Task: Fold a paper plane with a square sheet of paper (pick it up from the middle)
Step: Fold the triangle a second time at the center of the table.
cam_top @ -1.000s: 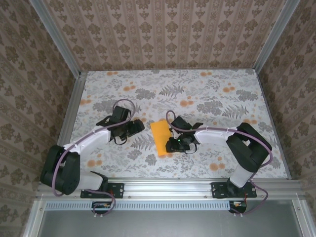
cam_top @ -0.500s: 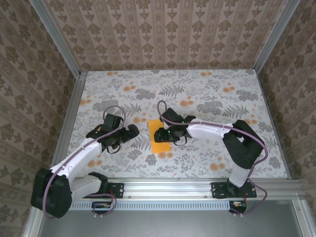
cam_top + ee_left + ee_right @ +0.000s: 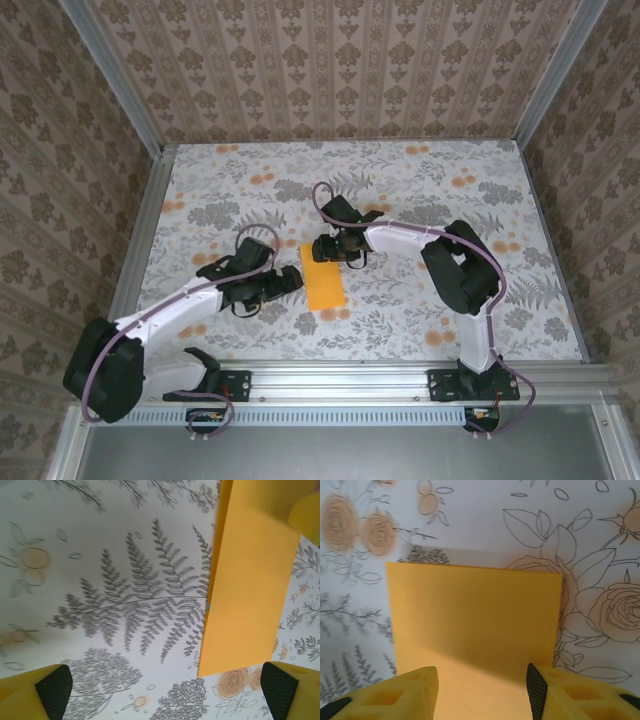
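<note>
In the overhead view, the sheet of paper [image 3: 322,281] is lying flat on the floral counter [image 3: 450,320], just below the middle of the frame. It is showing as a narrow rectangle, so I judge it folded in half. The left end effector [image 3: 290,283] is sitting just beside its left long edge. The right end effector [image 3: 328,250] is hanging over its upper short edge.

In the left wrist view, the sheet [image 3: 250,595] is occupying the upper right, with one long edge running down toward the lower middle. The left end effector [image 3: 165,692] is standing fully spread and holding nothing.

In the right wrist view, the sheet [image 3: 475,620] is spanning the centre, its far edge straight and flush. The right end effector [image 3: 482,690] is standing partly open above the near part of the paper. It is gripping nothing, as far as I can tell.

For the next fold, one end effector should be pinning the paper while the other is coming in low at the loose edge. Thin paper will likely skid on the cloth, so slow movement and aligned edges matter before the crease is pressed.
</note>
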Tool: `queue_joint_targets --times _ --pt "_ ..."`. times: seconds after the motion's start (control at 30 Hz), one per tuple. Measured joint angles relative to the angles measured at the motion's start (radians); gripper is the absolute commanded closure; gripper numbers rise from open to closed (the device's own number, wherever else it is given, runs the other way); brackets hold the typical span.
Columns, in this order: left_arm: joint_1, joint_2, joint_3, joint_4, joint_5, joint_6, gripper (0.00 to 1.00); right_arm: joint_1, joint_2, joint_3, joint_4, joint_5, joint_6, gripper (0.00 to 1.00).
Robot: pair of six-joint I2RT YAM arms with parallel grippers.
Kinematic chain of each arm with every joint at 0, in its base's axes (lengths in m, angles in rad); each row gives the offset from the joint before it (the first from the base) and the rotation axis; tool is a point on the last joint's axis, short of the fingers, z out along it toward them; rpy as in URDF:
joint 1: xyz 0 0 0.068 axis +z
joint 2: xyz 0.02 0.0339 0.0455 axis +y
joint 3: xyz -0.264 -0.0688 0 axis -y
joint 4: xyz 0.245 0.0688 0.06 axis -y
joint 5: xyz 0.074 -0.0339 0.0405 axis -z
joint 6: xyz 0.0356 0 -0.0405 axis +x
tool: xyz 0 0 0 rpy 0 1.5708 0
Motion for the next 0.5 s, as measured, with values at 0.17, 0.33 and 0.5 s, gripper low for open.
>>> queue_joint_targets --times 0.17,0.33,0.5 --pt "-0.045 0.089 0.016 0.081 0.054 -0.052 0.01 -0.010 0.019 0.014 0.000 0.001 -0.004 0.49" --pt "-0.064 0.143 0.035 0.163 0.102 -0.097 0.03 -0.026 0.026 0.014 0.002 -0.016 0.020 0.49" --pt "-0.078 0.172 0.035 0.221 0.142 -0.139 0.05 -0.047 0.034 0.019 0.003 -0.051 0.061 0.50"
